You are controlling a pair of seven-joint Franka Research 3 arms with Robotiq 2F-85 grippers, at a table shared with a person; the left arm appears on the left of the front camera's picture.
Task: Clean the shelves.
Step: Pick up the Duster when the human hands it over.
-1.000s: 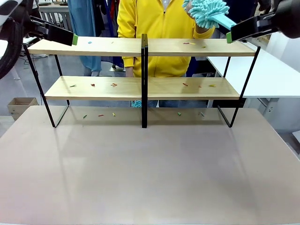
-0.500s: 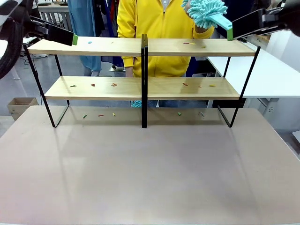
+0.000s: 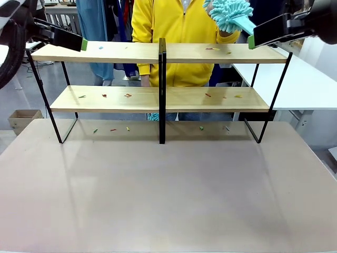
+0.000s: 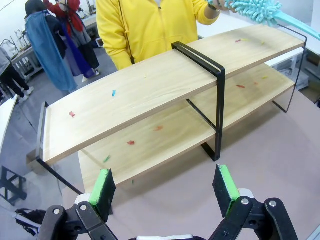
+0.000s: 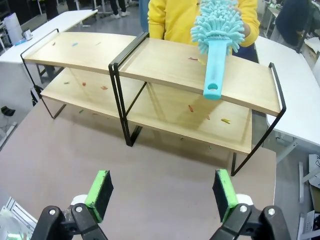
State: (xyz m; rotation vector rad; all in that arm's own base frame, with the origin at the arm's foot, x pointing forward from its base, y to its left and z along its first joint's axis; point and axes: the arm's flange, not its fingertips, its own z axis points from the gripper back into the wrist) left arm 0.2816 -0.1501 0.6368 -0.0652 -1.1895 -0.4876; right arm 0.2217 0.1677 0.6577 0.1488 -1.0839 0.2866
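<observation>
The right end effector [image 5: 161,189], spread apart, has been brought nearer the offered duster [image 5: 217,30], so the shelves [image 5: 170,62] are not yet cleaned.

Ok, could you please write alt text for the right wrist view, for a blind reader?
A person in yellow holds a teal duster, handle toward the camera, over two-tier wooden shelves dotted with small coloured scraps. The open right claw hangs in front, above the table.
</observation>
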